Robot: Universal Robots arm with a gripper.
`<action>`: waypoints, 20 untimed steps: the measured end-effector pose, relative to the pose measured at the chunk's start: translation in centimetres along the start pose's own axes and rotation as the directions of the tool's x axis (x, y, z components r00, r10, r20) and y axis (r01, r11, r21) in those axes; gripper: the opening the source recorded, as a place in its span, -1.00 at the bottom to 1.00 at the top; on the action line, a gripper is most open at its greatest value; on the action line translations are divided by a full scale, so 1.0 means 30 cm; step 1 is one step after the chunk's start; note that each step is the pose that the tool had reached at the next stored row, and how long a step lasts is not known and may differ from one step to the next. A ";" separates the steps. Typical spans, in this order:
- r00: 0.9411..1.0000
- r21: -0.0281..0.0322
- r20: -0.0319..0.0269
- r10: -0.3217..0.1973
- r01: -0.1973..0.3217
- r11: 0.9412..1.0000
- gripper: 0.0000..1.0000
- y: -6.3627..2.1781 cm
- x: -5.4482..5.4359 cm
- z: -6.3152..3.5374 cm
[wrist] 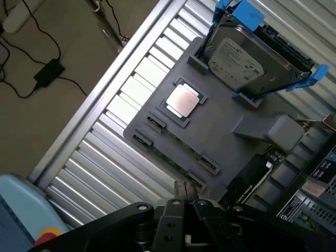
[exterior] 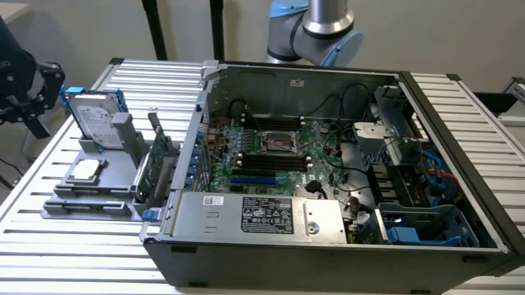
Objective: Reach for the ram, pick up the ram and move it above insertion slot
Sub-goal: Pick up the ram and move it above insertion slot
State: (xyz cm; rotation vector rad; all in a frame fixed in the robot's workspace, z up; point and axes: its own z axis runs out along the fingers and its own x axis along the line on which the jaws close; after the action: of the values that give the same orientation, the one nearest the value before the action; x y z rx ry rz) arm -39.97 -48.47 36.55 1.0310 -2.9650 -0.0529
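Just beside the pincer (wrist: 185,190), the ram (wrist: 169,159) lies in a gray holder (wrist: 223,131).

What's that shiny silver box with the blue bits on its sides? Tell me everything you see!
It is a hard drive: a flat silver metal-looking box with a white label and blue plastic rails along two edges. It stands on edge, leaning, in the grey holder tray on the slatted table, on the exterior view's left of the open computer case. Only the tray touches it.
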 end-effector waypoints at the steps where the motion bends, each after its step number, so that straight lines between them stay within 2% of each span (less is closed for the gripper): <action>1: 1.000 0.000 0.000 -0.018 0.018 1.000 -0.79 0.000 0.000 0.001; 6: 0.994 0.003 0.001 -0.109 0.109 0.994 -0.79 0.000 0.000 0.004; 11: 0.980 0.005 0.002 -0.199 0.199 0.980 -0.79 0.000 0.000 0.007; 16: 0.958 0.008 0.002 -0.287 0.287 0.958 -0.79 0.000 0.000 0.010; 20: 0.934 0.011 0.003 -0.357 0.357 0.934 -0.79 0.000 0.000 0.013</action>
State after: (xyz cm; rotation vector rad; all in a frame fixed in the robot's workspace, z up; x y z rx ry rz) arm -39.97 -48.47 36.15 1.5589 -2.7413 -0.0402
